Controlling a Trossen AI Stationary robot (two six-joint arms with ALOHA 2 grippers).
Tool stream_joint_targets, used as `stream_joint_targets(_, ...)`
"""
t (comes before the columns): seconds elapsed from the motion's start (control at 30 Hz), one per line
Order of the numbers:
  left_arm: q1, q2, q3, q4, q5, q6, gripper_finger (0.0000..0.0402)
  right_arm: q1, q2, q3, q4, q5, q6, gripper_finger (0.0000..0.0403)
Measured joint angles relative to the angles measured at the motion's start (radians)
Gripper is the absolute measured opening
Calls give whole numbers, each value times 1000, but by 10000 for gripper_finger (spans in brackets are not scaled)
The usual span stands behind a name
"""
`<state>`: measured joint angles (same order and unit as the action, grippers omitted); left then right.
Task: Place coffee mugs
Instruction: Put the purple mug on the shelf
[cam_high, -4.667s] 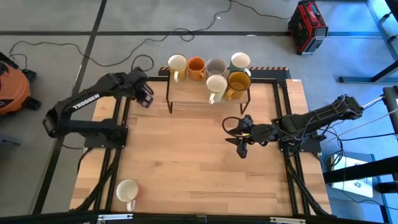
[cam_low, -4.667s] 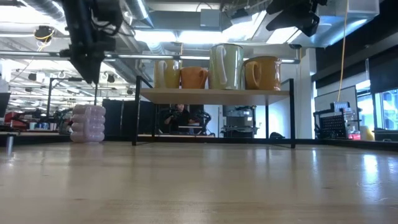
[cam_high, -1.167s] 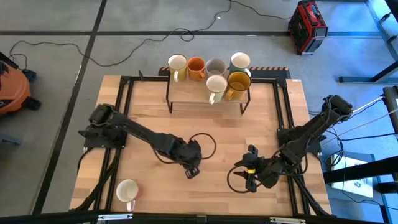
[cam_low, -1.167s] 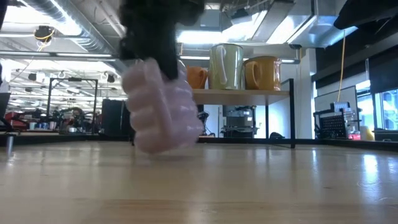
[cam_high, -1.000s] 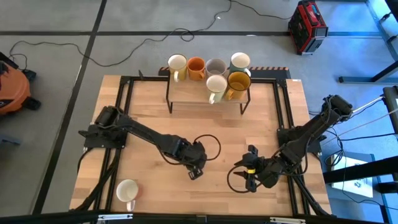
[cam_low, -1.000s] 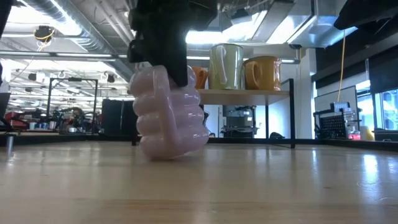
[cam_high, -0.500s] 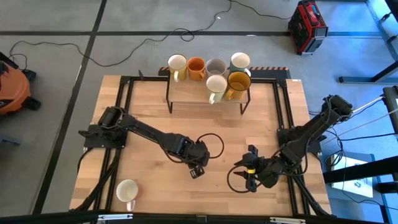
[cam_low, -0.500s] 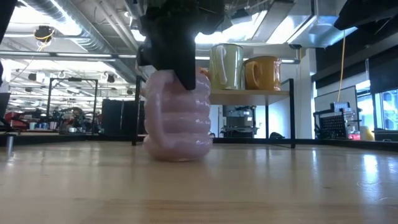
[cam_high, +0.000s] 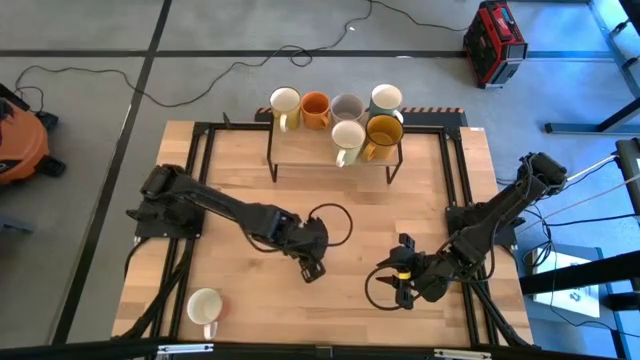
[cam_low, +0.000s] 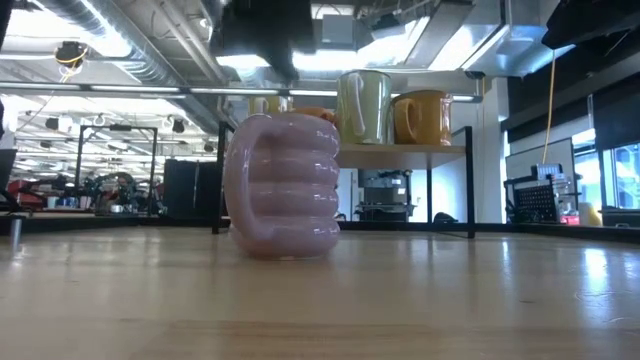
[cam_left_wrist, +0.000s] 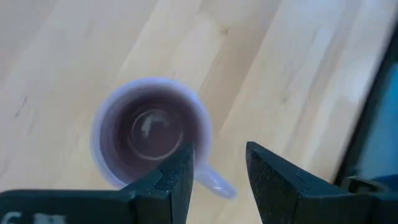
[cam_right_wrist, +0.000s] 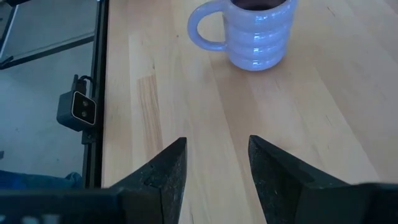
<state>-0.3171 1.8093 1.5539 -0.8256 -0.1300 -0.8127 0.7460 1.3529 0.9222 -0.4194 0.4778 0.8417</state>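
Observation:
The lilac ribbed mug stands upright on its base on the table, mid-table; it also shows in the right wrist view. My left gripper hovers open right above the lilac mug, clear of its rim, and hides it in the high view. My right gripper waits open, well above the table to the mug's right. Six mugs stand on the rack: cream, orange, grey-beige, mint, cream and amber. Another cream mug sits near the table's near-left corner.
The black-legged wooden rack stands at the table's far edge, its shelf raised above the tabletop. Black frame rails run along the table's left and right sides. Bare wood lies between the lilac mug and the rack.
My left gripper brought the lilac mug down slightly tilted, stood it upright on the table, then let go and rose straight off it. The mug now stands free on its base. My right arm has moved lower and toward the table's near edge.

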Motion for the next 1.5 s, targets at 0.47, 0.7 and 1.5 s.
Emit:
stream_joint_targets(0.47,-316,-169,-196,99,-361,-246,141,0,0,0,6,16,-11,160)
stream_joint_targets(0.7,-364,-266,-502,534,-409,-283,141,0,0,0,6,19,-12,160)
stream_joint_targets(1.5,-243,-128,-644,795,-242,222,141,0,0,0,7,72,79,160)
